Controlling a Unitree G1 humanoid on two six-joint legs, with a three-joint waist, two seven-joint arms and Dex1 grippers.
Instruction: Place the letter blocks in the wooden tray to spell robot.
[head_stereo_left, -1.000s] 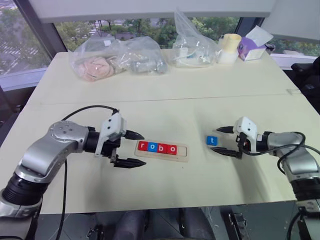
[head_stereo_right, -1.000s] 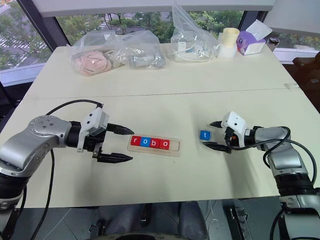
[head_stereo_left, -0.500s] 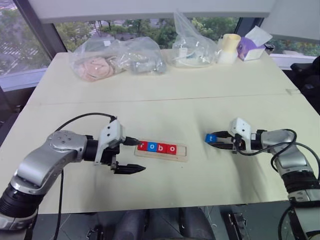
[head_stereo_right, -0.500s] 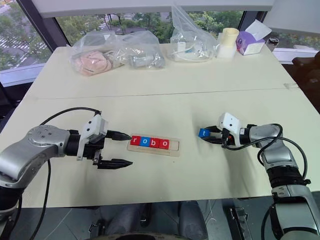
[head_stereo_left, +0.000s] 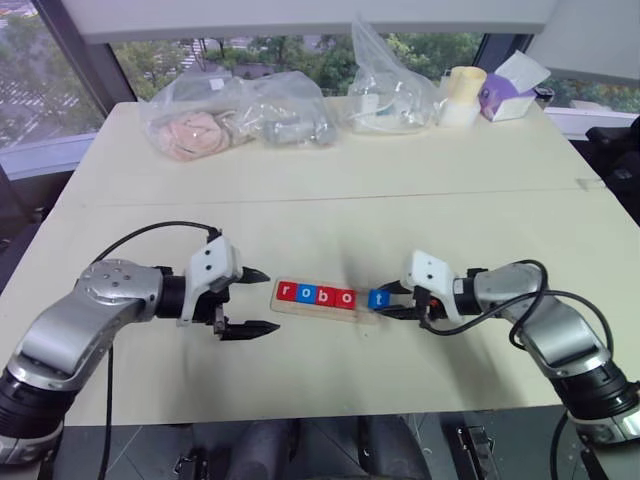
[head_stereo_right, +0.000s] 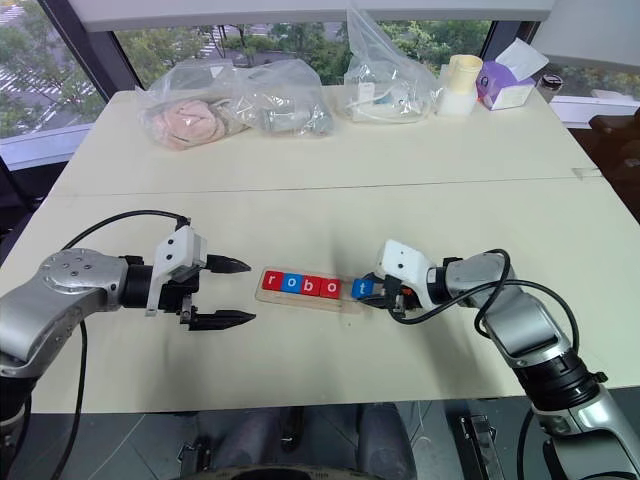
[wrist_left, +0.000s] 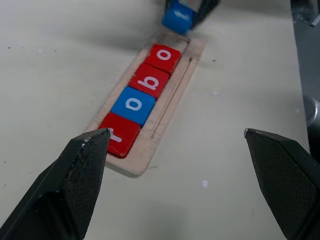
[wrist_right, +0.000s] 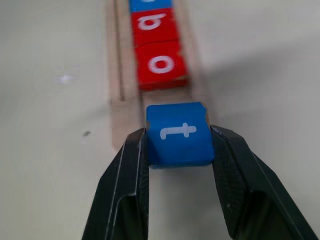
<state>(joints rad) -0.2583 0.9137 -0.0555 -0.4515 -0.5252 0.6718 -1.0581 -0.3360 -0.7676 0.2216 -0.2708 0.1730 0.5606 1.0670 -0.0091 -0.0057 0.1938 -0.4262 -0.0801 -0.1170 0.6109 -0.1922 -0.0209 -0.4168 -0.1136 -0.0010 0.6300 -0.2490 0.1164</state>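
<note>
The wooden tray (head_stereo_left: 322, 313) lies in the middle of the table with four letter blocks in a row in its slot: red r (head_stereo_left: 285, 292), blue o (head_stereo_left: 303, 294), red b (head_stereo_left: 323, 296), red o (head_stereo_left: 344, 297). My right gripper (head_stereo_left: 386, 303) is shut on the blue t block (wrist_right: 179, 132) and holds it at the tray's right end, just past the last red o (wrist_right: 161, 64). I cannot tell whether the t block touches the tray. My left gripper (head_stereo_left: 271, 300) stands open just off the tray's left end, holding nothing.
Clear plastic bags (head_stereo_left: 235, 115) with soft contents lie along the table's far side, with a cream cup (head_stereo_left: 462, 95) and a tissue box (head_stereo_left: 512, 88) at the far right. The table's front edge (head_stereo_left: 330, 412) runs close below both arms.
My right gripper shut on the blue t block and carried it left, from the bare table to the tray's right end. The left gripper stayed open beside the tray's left end.
</note>
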